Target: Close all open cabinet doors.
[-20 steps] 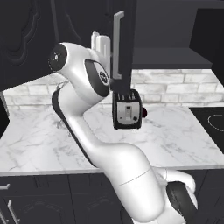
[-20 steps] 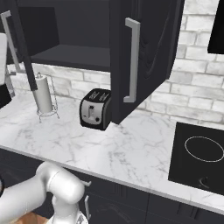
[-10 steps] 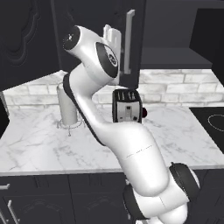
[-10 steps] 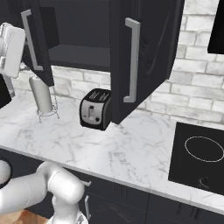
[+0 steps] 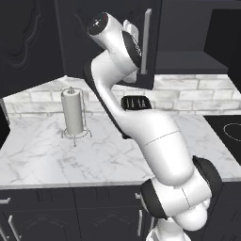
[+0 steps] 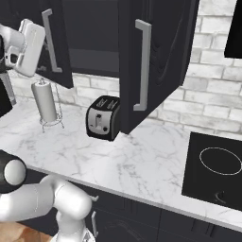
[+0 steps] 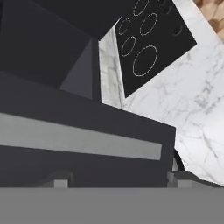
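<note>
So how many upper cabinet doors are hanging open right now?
2. The left door is swung out beside the gripper, above the paper towel roll; the right door juts out over the toaster. Others may be out of frame.

No readable text, label, brand or number anywhere: the cabinet doors (image 6: pixel 156 61), toaster (image 6: pixel 101 118) and hob (image 6: pixel 217 165) carry no lettering, only plain ring marks.
</note>
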